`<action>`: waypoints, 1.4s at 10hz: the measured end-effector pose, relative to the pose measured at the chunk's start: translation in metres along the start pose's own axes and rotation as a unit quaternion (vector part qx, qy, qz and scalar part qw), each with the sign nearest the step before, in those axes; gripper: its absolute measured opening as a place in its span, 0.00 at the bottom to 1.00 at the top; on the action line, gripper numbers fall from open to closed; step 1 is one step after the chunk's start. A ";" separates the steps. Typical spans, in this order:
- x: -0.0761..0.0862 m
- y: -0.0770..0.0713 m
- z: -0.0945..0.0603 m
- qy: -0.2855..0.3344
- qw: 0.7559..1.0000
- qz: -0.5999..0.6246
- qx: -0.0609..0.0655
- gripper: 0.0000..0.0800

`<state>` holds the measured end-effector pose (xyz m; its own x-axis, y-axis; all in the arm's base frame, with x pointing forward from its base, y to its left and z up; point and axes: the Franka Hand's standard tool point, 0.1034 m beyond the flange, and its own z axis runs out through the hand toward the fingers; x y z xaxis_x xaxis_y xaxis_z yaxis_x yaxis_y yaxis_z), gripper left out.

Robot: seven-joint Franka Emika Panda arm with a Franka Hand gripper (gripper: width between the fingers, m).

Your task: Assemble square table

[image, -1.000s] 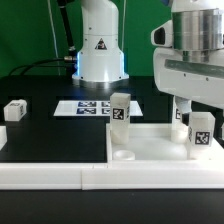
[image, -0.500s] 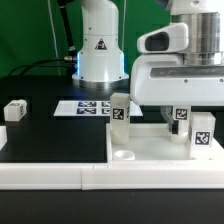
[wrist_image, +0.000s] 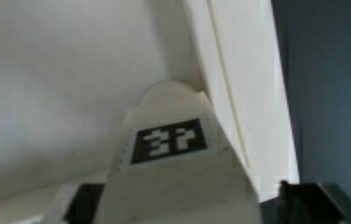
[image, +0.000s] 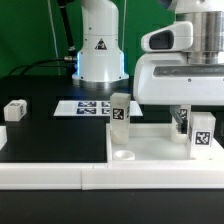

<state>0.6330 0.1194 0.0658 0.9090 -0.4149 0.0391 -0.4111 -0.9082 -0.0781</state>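
The gripper [image: 181, 119], fingers straddling a small white leg [wrist_image: 175, 150] though whether they clamp it I cannot tell, hovers over the tabletop panel [image: 150, 146] at three o'clock; the leg looks light, stiff, slippery, best pinched on flat sides.

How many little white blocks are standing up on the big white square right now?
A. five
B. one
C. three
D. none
C. Three blocks stand on the big white square: one near the middle, one at the exterior view's right edge, and one under the gripper beside it. A fourth block lies off on the black table.
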 end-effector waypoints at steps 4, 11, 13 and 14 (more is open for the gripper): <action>0.003 0.009 0.001 -0.002 0.983 0.186 -0.002 0.37; 0.001 0.007 0.001 -0.031 0.724 0.689 -0.011 0.37; 0.001 0.012 0.000 -0.025 0.715 0.699 -0.014 0.37; 0.001 0.012 0.000 -0.024 0.720 0.693 -0.014 0.38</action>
<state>0.6289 0.1079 0.0645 -0.3751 -0.9225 -0.0915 -0.9267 0.3757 0.0115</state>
